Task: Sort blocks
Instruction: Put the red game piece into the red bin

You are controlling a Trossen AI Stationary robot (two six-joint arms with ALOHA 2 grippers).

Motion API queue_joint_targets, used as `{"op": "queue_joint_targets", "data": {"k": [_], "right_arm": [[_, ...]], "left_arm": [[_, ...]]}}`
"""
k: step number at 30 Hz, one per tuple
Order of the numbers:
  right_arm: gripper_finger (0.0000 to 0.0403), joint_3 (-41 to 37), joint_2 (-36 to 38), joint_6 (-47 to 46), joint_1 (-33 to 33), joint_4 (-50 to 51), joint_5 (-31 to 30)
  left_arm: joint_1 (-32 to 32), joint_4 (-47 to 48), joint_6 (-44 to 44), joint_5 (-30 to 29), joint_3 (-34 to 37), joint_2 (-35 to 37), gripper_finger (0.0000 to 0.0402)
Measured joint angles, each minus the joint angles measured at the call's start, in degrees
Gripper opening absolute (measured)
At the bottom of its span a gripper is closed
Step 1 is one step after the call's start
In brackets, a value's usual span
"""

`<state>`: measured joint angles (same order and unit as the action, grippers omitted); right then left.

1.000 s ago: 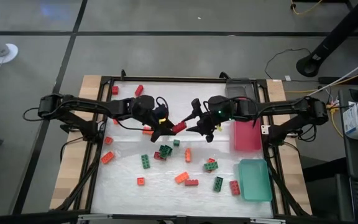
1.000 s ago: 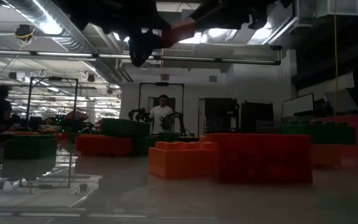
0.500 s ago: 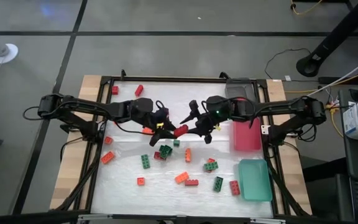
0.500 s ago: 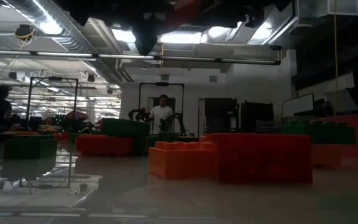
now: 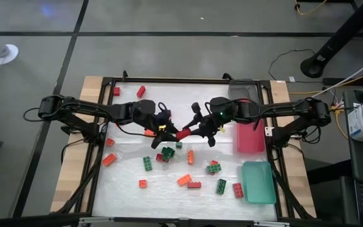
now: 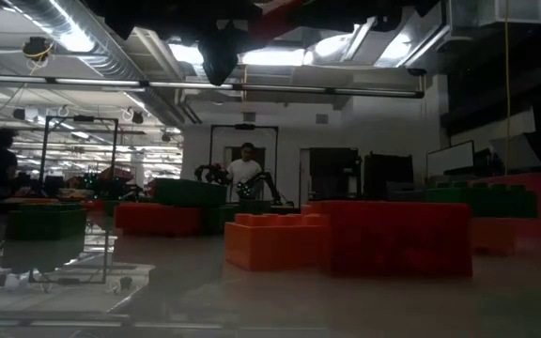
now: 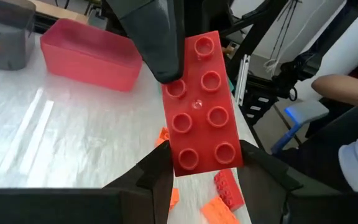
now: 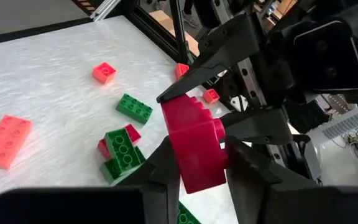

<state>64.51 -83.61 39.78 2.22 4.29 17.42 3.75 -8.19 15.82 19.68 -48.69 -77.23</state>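
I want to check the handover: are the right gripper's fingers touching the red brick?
Touching. In the right wrist view, the right gripper has a finger pressed against each side of the red brick.

Two dark, slim multi-joint arms, matte black all over.
Left tool (image 5: 169,132) and right tool (image 5: 191,130): black wedge fingers; thin black cables loop by the wrists, small green light on the right arm's wrist.

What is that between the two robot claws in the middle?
A red block, gripped by both the left gripper and right gripper; the high view shows it.
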Motion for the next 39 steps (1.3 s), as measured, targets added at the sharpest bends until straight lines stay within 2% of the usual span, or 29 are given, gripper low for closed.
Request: {"op": "queue_joint_targets", "data": {"k": [5,12,17,23,27,32,39], "right_arm": [[0.0109,0.0,0.5,-3.3,0.0,1.8,-1.0],[0.0097,0.0,2.8,-6.2,0.0,8.6,-6.9],[0.0100,0.0,4.8,-11.3,0.0,15.8,-11.5],[0.0101,0.0,7.7,-23.0,0.0,32.7,-19.4],[0.0102,0.0,9.2,-31.8,0.0,46.4,-22.3],[0.0103,0.0,9.6,-40.8,0.0,61.5,-24.9],[0.0103,0.0,9.5,-47.9,0.0,75.4,-24.9]], "left_arm": [[0.1,0.2,1.2,-0.7,0.0,0.0,0.0151],[1.4,0.9,-2.7,-1.0,0.0,0.0,0.0182],[3.5,2.5,-3.0,-0.5,0.0,0.0,0.0187],[6.0,9.2,-2.9,-0.5,0.0,0.0,0.0187],[7.1,15.3,-2.9,-0.9,0.0,0.0,0.0187],[7.6,17.4,-2.8,-1.0,0.5,0.0,0.0187],[7.6,22.5,-1.8,-1.0,0.5,0.0,0.0188]]}}
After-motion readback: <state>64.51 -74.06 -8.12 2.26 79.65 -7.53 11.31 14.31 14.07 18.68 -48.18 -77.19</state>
